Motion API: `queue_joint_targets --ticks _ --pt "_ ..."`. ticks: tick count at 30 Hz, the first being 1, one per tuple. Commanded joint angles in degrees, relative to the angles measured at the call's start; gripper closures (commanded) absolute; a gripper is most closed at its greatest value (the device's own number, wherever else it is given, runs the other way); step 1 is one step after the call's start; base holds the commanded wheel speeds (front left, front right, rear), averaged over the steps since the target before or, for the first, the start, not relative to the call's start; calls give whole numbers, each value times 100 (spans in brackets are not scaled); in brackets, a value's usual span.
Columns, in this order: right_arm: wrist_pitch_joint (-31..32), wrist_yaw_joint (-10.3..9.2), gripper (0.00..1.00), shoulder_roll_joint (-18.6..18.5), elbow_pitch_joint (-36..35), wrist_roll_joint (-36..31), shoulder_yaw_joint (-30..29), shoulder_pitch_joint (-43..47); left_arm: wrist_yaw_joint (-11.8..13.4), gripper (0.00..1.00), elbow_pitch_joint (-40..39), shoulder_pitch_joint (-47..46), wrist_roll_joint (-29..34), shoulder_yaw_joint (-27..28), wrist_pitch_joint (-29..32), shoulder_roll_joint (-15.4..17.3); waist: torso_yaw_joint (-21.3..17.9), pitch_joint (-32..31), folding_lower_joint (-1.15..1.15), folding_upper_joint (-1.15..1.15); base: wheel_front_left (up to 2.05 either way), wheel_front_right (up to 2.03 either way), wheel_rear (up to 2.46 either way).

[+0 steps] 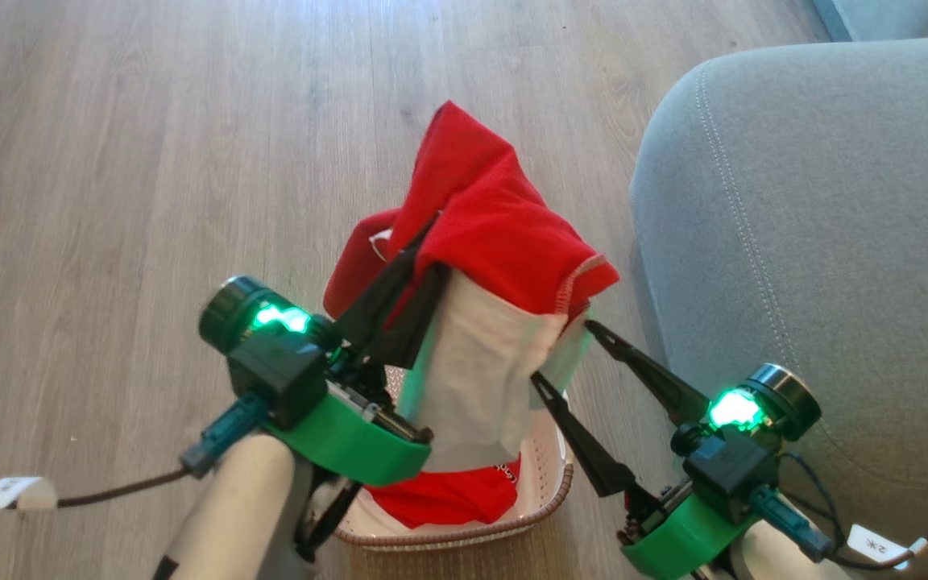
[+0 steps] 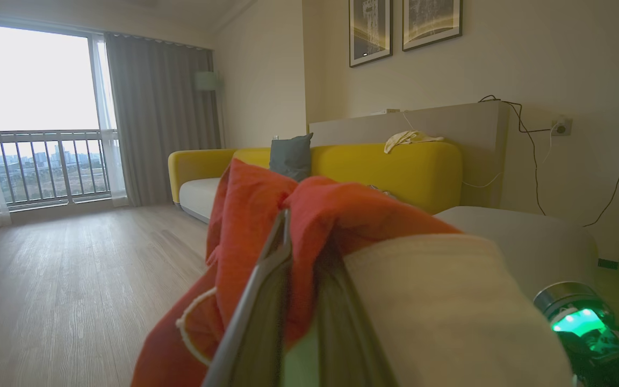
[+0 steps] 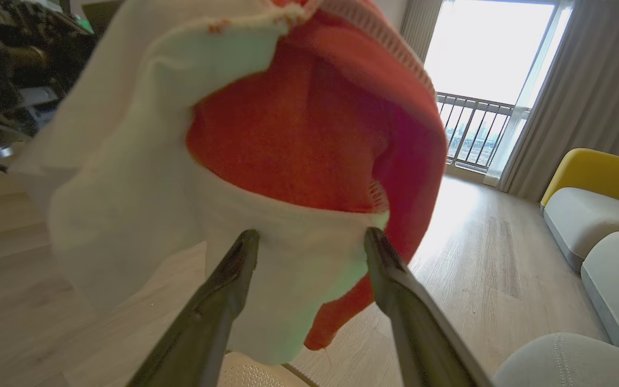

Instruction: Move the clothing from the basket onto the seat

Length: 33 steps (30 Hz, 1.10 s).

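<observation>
The red-and-white clothing [image 1: 480, 242] hangs in the air above the basket [image 1: 548, 491], with my left gripper [image 1: 430, 242] shut on its red upper part. In the left wrist view the gripper [image 2: 286, 217] pinches a fold of red cloth [image 2: 245, 215]. My right gripper [image 1: 565, 353] stands open, its tips at the white lower edge of the garment. In the right wrist view the gripper [image 3: 312, 236] has both fingers spread before the white cloth [image 3: 127, 177]. A second red garment [image 1: 448, 495] lies in the basket. The grey seat [image 1: 818, 242] is to the right.
Wood floor [image 1: 150, 161] lies to the left and beyond the basket. A cable and a white tag [image 1: 13, 493] lie at the lower left. Across the room stand a yellow sofa [image 2: 395, 166] and a window with grey curtains [image 2: 159, 118].
</observation>
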Motion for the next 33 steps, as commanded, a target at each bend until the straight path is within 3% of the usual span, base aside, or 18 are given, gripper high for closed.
queue_joint_targets --ticks 1,23,33 --pt "-37 -1 0 42 -103 -78 -6 -207 -6 100 -177 -283 9 121 -27 58 21 -4 0 0 0 0 0" --pt "-37 -1 0 110 328 -628 249 -477 -7 100 234 -238 -264 -407 -27 107 97 -104 0 0 0 0 0" --pt "-37 -1 0 315 664 -710 393 -759 -7 100 485 -289 -392 -818 -27 151 218 -171 0 0 0 0 0"
